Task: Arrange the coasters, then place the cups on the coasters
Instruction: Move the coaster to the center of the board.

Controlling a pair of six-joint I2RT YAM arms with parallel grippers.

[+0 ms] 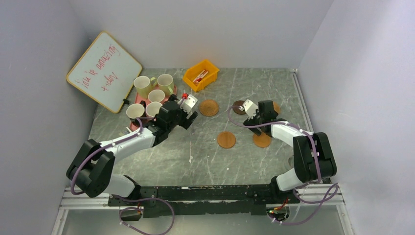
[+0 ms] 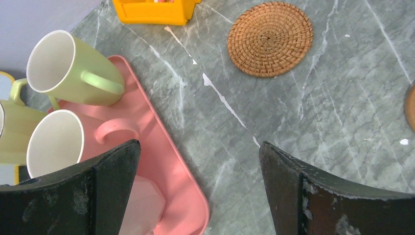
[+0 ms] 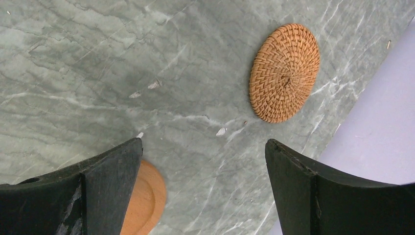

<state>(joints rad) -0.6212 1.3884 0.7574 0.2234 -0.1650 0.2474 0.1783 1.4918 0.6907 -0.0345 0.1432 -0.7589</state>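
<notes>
Woven and wooden coasters lie loose toward the right edge of the table, cups crowd the pink tray at its far-left corner, and the left gripper and right gripper, both released, should probably pinch each disc by its rim.

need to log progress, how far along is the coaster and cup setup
Nothing looks finished. The six coasters lie scattered on the table, none bearing a cup. The cups sit bunched on the pink tray. In hand: nothing; the left tool and right tool are open and empty. Left: line up the coasters, then move every cup.
</notes>
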